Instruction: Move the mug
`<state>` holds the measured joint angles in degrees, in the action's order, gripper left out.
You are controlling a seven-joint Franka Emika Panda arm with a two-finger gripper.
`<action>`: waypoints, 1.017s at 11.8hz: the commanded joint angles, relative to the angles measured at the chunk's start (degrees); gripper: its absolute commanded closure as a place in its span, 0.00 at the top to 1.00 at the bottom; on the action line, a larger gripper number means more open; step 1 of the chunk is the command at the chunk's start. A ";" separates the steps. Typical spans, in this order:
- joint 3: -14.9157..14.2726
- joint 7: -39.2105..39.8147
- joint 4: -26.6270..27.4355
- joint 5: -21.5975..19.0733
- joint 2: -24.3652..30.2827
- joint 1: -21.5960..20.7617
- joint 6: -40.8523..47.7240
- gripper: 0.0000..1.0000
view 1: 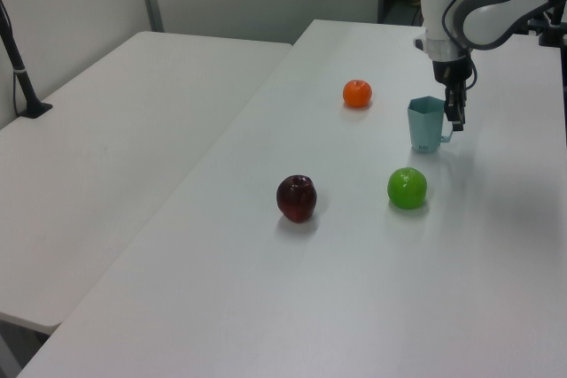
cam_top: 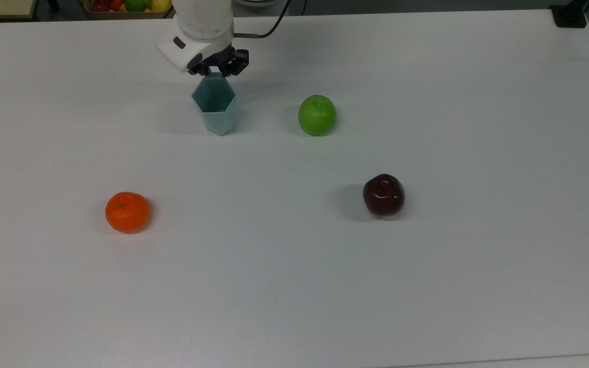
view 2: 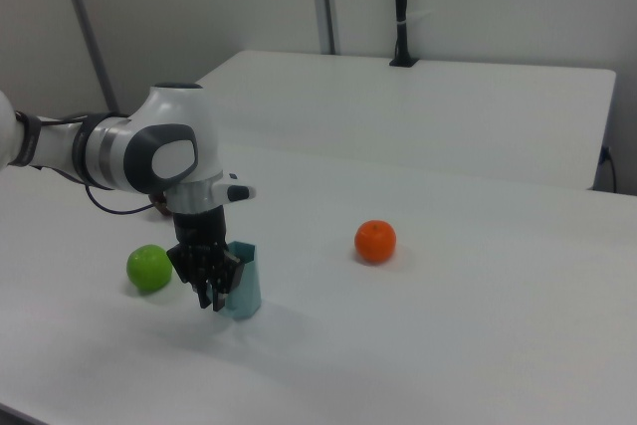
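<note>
The mug (cam_top: 215,105) is a pale teal faceted cup with a hexagonal rim, upright near the table's far edge in the top view. It stands left of a green apple (cam_top: 317,115) there. My gripper (cam_top: 218,71) is shut on the mug's handle at its far side. In the left view the gripper (view 1: 455,117) hangs at the right side of the mug (view 1: 426,124). In the right view the gripper (view 2: 214,291) sits against the left side of the mug (view 2: 244,291). The mug's base is at or just above the tabletop; I cannot tell which.
An orange (cam_top: 127,211) lies front left in the top view and a dark red apple (cam_top: 384,194) right of centre. A box of fruit (cam_top: 120,6) sits beyond the white table (cam_top: 294,296). A second table (view 1: 106,130) adjoins it.
</note>
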<state>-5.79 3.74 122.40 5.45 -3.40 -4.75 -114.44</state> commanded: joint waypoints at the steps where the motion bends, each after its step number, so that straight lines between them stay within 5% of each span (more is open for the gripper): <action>1: 0.34 -3.30 1.27 1.31 -0.73 -0.70 -3.24 0.13; 5: 0.34 -3.30 1.27 1.93 -1.26 -1.14 -3.42 0.21; 8: 0.34 -3.30 1.18 1.93 -1.17 -1.14 -3.25 0.61; 12: 0.25 -3.30 0.56 1.93 -0.30 -1.14 -2.72 0.84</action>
<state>-5.67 1.82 122.46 6.26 -5.26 -5.49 -115.99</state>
